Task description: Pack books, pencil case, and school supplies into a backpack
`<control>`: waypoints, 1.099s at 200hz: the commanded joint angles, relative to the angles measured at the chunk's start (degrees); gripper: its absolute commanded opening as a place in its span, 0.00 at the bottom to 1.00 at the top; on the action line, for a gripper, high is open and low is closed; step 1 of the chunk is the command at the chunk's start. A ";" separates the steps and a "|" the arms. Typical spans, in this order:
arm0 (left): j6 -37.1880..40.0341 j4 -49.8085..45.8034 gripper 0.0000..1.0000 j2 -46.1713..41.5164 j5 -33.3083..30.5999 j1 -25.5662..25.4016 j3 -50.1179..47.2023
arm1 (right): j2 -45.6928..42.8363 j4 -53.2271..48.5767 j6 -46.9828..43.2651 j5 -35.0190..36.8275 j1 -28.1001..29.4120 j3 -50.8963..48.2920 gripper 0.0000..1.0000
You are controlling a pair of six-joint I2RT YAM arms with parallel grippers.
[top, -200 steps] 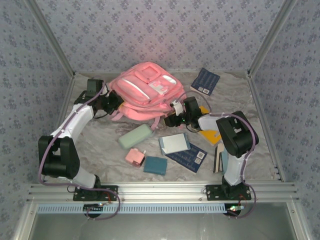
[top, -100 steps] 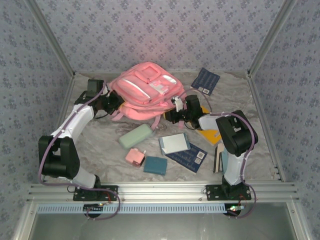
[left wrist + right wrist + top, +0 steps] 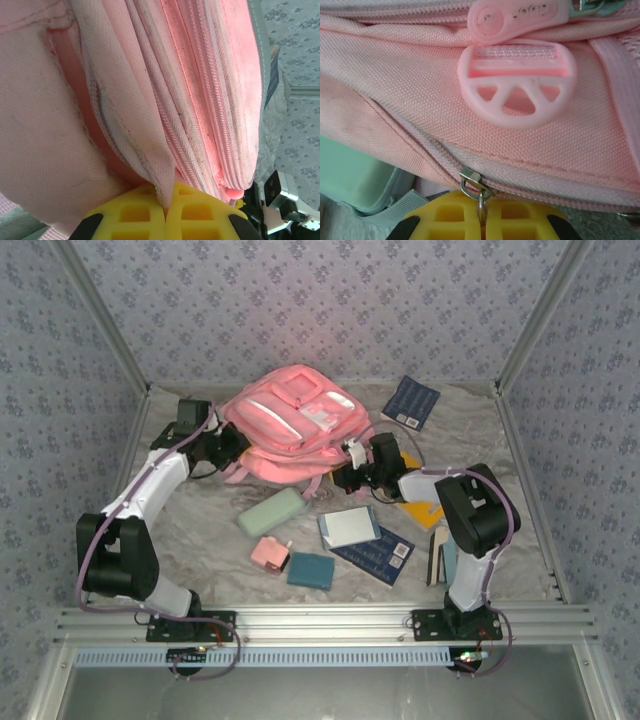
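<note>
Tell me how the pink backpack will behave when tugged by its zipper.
Probably floppy: the backpack fabric folds and bunches where the left end effector pinches it, so it should sag rather than lift as one piece. It looks slack and likely light, so tugging the zipper pull held by the right end effector may drag the whole bag unless anchored.

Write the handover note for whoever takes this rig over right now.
Left tool: shut, pinching the backpack fabric on its left side.
Right tool: shut on the zipper pull on its near right side.
On the table near the backpack: pencil case, pink piece, teal block, white-and-blue book, navy book, yellow book; second navy book at back right.
Done: both grips set; nothing packed.
To do: open the zip, load everything.
</note>
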 commanded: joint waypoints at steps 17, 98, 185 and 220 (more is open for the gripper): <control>4.23 -1.47 0.00 -2.85 -0.77 -0.28 2.95 | -3.01 -8.02 -4.84 2.33 0.73 1.75 0.00; 5.47 -1.96 0.00 -2.61 -1.64 -2.23 2.69 | -4.26 -13.63 -6.09 0.14 4.59 5.50 0.02; 4.80 -0.43 0.00 -2.63 -1.20 -3.57 1.75 | -2.22 -20.99 -6.84 -0.61 8.00 12.75 0.06; 4.65 -0.21 0.00 -2.65 -1.01 -3.96 1.39 | -1.77 -22.08 -6.63 -1.77 9.04 14.04 0.08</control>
